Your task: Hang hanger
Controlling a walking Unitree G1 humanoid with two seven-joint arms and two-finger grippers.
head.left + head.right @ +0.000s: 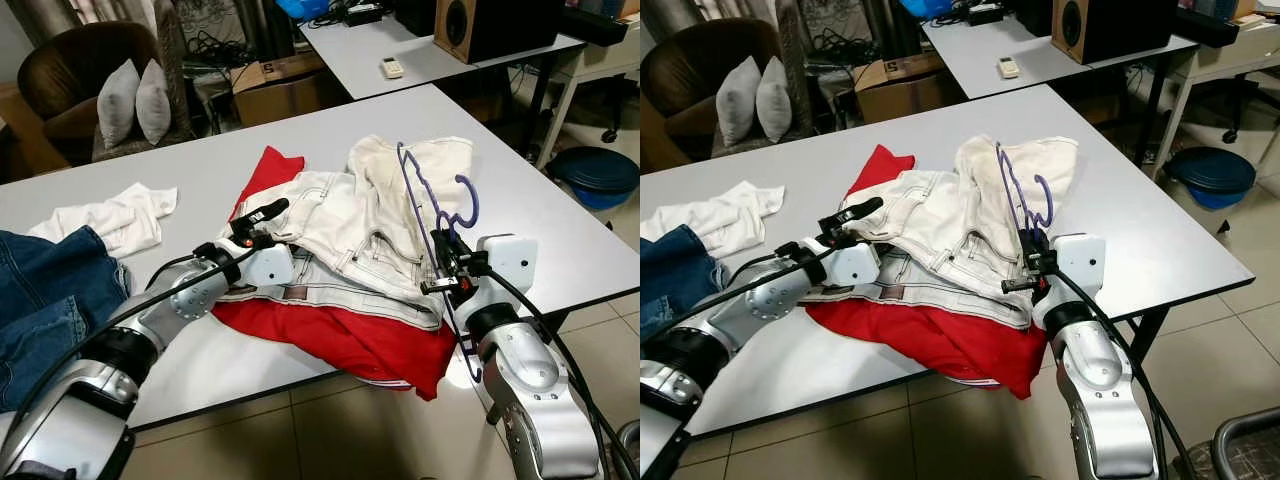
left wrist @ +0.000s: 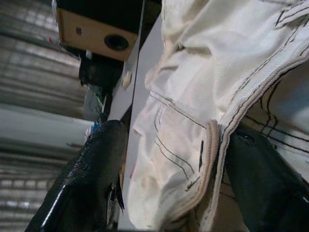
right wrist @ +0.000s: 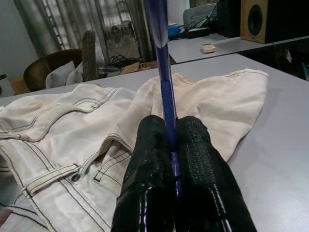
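A purple hanger (image 1: 440,205) stands upright over a pair of cream trousers (image 1: 340,225), and my right gripper (image 1: 447,262) is shut on its shoulder, just by the hook, near the table's front right. In the right wrist view the black fingers (image 3: 149,159) pinch the purple shoulder (image 3: 161,58). The trousers lie crumpled on a red garment (image 1: 350,340) on the grey table (image 1: 540,220). My left gripper (image 1: 258,226) is open at the trousers' left end. The stitched waistband (image 2: 212,145) lies between its two fingers (image 2: 91,183).
A white shirt (image 1: 110,220) and blue denim (image 1: 40,290) lie at the table's left. Behind stand a second table (image 1: 350,50) with a speaker (image 1: 480,25) and a remote (image 1: 392,67), a brown armchair (image 1: 60,70) with pillows, and a cardboard box (image 1: 280,85). A blue tub (image 1: 598,175) sits on the floor at the right.
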